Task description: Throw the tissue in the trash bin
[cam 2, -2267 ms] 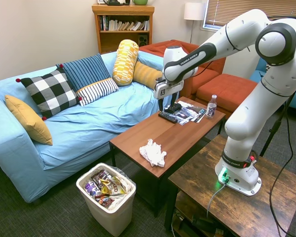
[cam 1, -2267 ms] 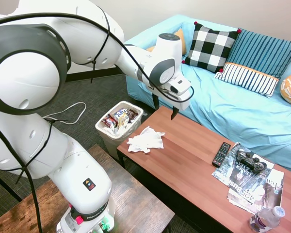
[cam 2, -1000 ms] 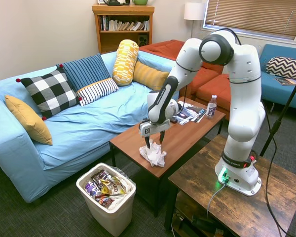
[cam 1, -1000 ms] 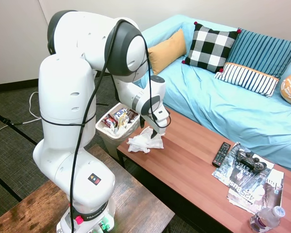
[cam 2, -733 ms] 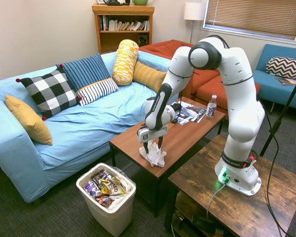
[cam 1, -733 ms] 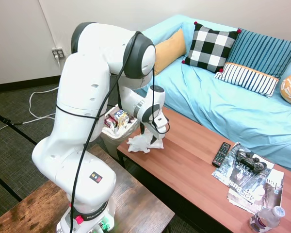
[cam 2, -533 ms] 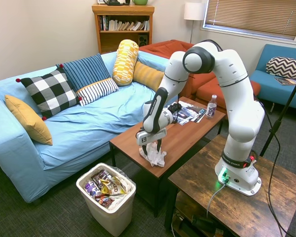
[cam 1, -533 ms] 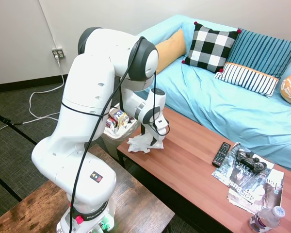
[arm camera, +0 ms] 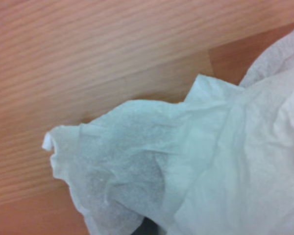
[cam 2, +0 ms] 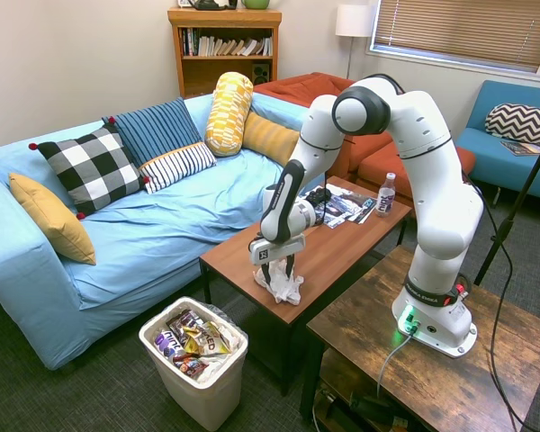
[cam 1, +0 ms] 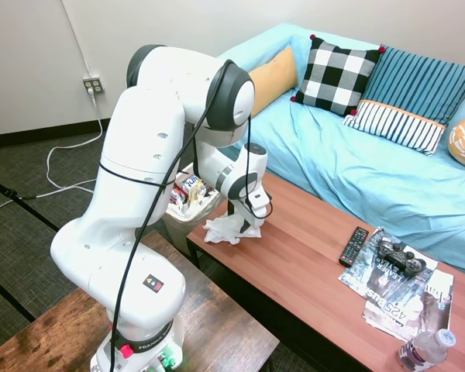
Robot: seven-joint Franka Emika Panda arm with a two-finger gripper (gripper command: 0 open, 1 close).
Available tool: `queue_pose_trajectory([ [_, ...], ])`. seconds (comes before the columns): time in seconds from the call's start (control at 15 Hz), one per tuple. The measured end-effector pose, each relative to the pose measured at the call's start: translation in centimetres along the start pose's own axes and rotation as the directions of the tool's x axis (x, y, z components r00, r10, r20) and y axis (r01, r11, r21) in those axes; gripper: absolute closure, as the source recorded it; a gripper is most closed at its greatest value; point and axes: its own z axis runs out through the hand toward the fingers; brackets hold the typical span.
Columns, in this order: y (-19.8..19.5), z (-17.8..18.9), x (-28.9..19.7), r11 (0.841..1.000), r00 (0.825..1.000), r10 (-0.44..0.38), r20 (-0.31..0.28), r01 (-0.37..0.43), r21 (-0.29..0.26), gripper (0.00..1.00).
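since half a second ago the arm has barely shifted, settling a touch lower onto the tissue [cam 1: 226, 229], which lies crumpled at the corner of the wooden coffee table [cam 1: 310, 271] nearest the trash bin [cam 2: 196, 364]. the gripper [cam 2: 280, 266] stands straight down over the tissue with its fingers sunk into the white folds; their tips are hidden, so whether they have closed on the paper cannot be told. the wrist view shows only blurred tissue on wood grain. in the first exterior view the arm covers part of the bin, leaving a few wrappers visible.
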Motion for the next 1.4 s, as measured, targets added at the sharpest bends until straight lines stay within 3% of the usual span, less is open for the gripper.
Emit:
queue_pose_trajectory([
  [1.0,1.3,-0.3,-0.5,0.997,0.996,-0.051,0.067,0.047,0.066,1.0],
  [1.4,-0.4,-6.4,-3.9,0.982,0.99,-0.125,0.058,0.116,0.148,1.0],
])
